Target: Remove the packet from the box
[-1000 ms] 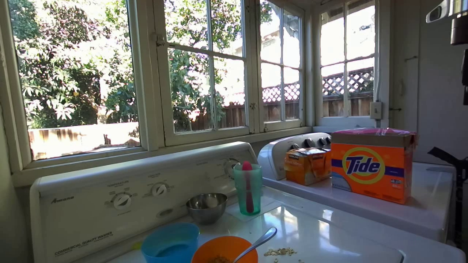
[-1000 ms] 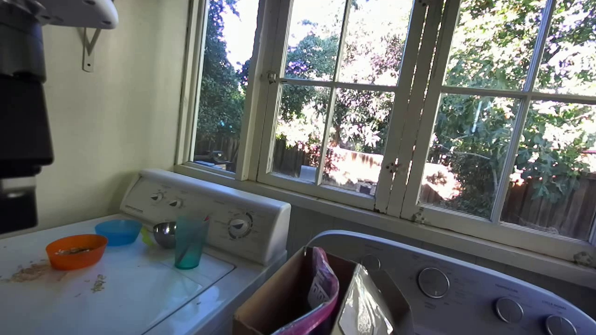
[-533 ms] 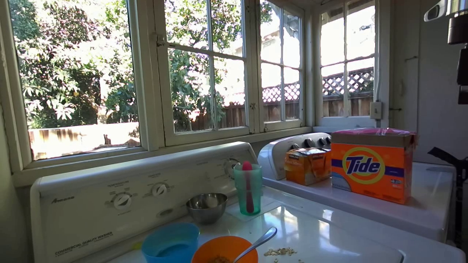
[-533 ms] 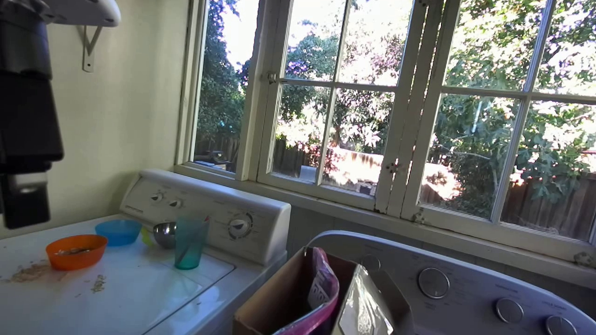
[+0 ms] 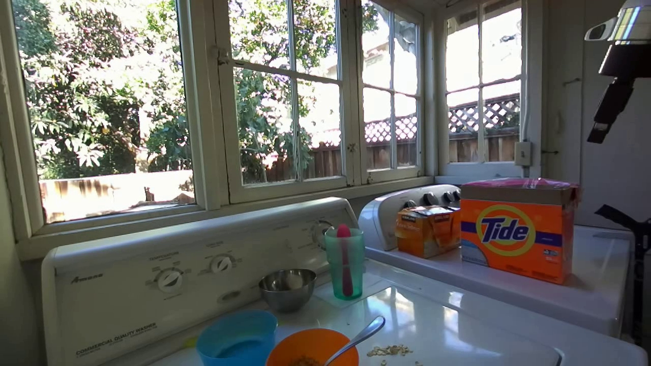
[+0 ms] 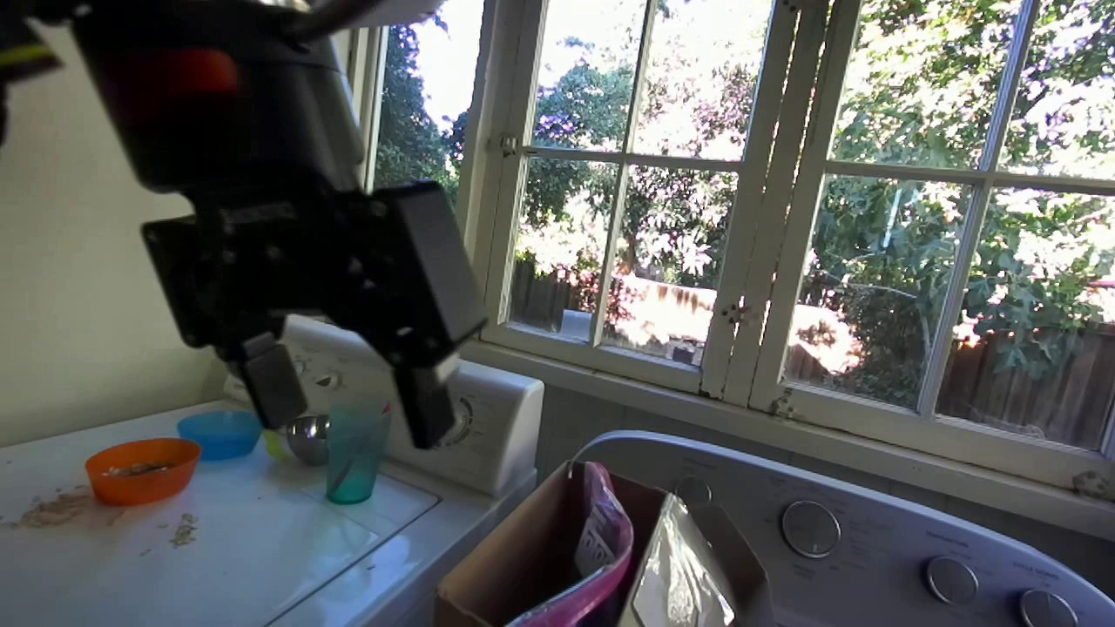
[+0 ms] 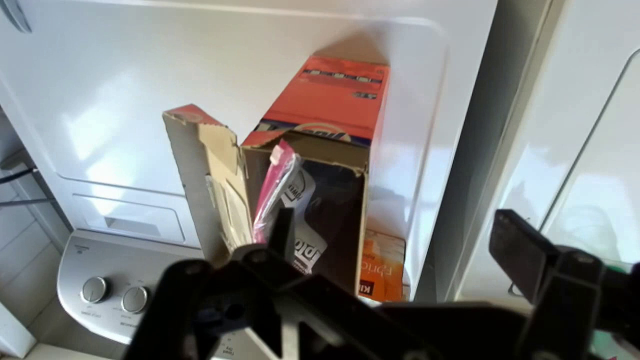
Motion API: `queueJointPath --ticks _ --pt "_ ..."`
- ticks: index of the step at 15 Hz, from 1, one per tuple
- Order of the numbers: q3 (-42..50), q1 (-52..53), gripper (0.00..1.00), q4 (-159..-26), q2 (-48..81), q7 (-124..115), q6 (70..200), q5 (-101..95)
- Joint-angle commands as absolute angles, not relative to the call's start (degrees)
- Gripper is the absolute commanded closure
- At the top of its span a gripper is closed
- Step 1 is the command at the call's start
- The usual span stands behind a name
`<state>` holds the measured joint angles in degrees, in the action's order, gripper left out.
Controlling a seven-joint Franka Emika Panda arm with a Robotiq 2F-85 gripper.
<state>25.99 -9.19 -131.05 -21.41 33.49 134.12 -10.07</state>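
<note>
The orange Tide box (image 5: 513, 264) stands upright on a white machine, its top open. In the wrist view the box (image 7: 335, 105) has its torn flap folded out to the left. The packet (image 7: 300, 195), clear plastic with a pink seal strip, stands inside against the flap side. Its pink edge shows at the rim in both exterior views, the packet (image 5: 534, 182) and the packet (image 6: 614, 531). My gripper (image 6: 357, 418) is open and empty, tilted, above and apart from the box. In the wrist view its fingers (image 7: 395, 230) are wide apart, one overlapping the packet in the picture.
A smaller orange box (image 5: 427, 231) stands beside the Tide box. On the neighbouring washer are a green cup (image 5: 362, 264) with a pink spoon, a metal bowl (image 5: 287, 292), a blue bowl (image 5: 236, 335) and an orange bowl (image 5: 313, 340). Control panels and windows stand behind.
My gripper has swung in from the edge of both exterior views towards the box and has tilted. The box and packet have not moved.
</note>
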Motion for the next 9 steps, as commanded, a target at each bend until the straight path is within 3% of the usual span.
queueJointPath --ticks 1,6,7,9 --pt "31.3 -6.2 0.00 -122.1 -11.5 44.9 133.8 3.1" --pt "28.3 -12.1 0.00 -110.8 1.1 39.3 129.3 9.5" --pt "26.9 -12.3 0.00 -116.7 -4.7 43.4 132.8 9.4" --pt "25.9 -14.0 0.00 -113.4 -0.9 40.8 131.9 9.1"
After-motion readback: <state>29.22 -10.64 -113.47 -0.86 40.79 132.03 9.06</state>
